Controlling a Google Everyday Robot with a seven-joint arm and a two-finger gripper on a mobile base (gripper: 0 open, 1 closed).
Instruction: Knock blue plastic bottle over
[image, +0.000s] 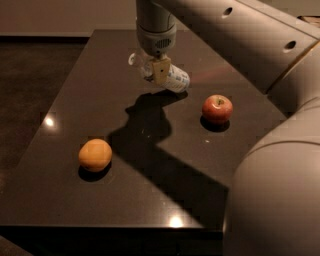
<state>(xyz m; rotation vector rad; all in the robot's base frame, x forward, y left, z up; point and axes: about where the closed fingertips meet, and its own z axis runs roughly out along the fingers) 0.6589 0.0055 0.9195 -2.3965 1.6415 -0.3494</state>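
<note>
The blue plastic bottle (174, 80) is a clear bluish bottle with a white cap and a printed label. It is tipped far over at the back middle of the dark table (150, 200), with its cap end pointing left and up behind the gripper and its base end low to the right. My gripper (160, 71) hangs from the arm straight in front of the bottle's upper part and hides part of it. Whether the bottle rests fully on the table I cannot tell.
A red apple (217, 109) sits right of the bottle. An orange (95, 154) sits at the front left. The robot's arm and body (270, 150) fill the right side of the view. The arm's shadow crosses the table's middle.
</note>
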